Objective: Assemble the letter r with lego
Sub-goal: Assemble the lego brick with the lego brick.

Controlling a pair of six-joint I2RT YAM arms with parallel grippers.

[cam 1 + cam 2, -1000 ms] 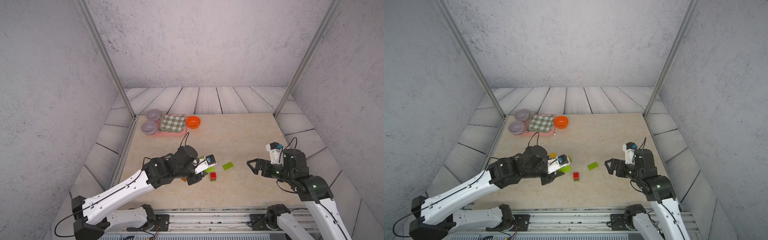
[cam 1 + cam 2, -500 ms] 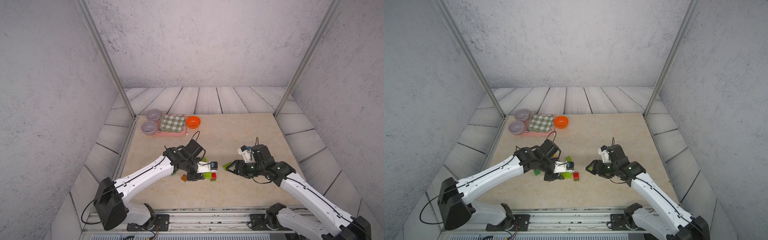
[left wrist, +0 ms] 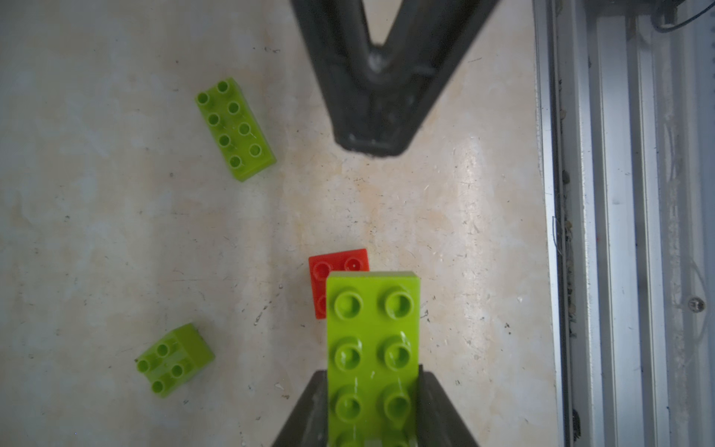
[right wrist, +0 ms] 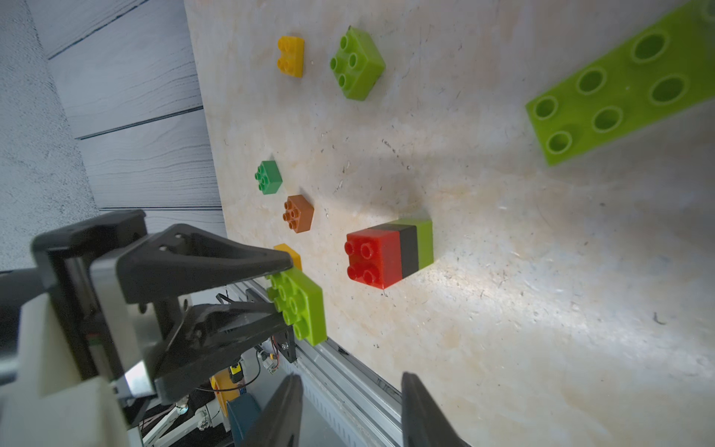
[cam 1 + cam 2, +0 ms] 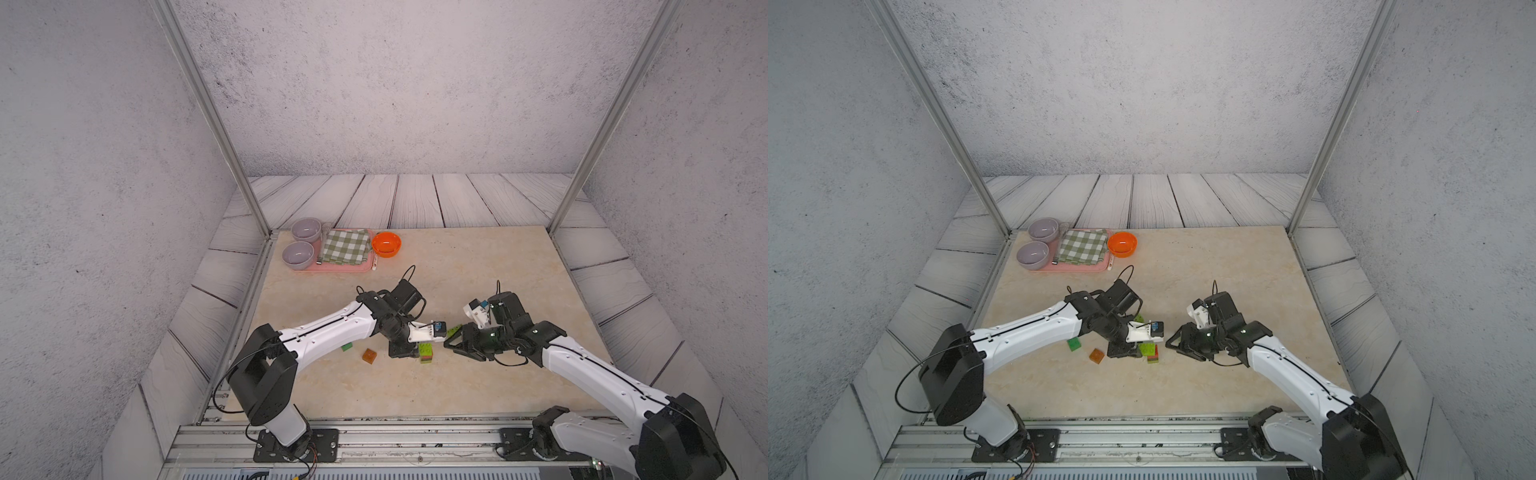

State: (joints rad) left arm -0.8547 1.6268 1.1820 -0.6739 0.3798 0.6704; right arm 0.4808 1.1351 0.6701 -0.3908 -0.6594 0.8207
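Left gripper [image 3: 372, 391] closed; grips long lime brick [image 3: 372, 333].

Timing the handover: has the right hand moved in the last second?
Yes. In a top view the right hand has swung leftward toward the unmoved red-topped brick stack, ending close beside it.

Beige table [image 5: 478, 270], left gripper [image 5: 413, 352] clamped on a lime brick [image 5: 424, 348] over a red brick [image 5: 430, 356], right gripper [image 5: 449, 345] low just beside them, second lime brick [image 5: 454, 331] behind its fingers, brown brick [image 5: 369, 355] and dark green brick [image 5: 347, 346] under the left arm, pink tray [image 5: 332, 268] and orange bowl [image 5: 386, 244] at the far corner
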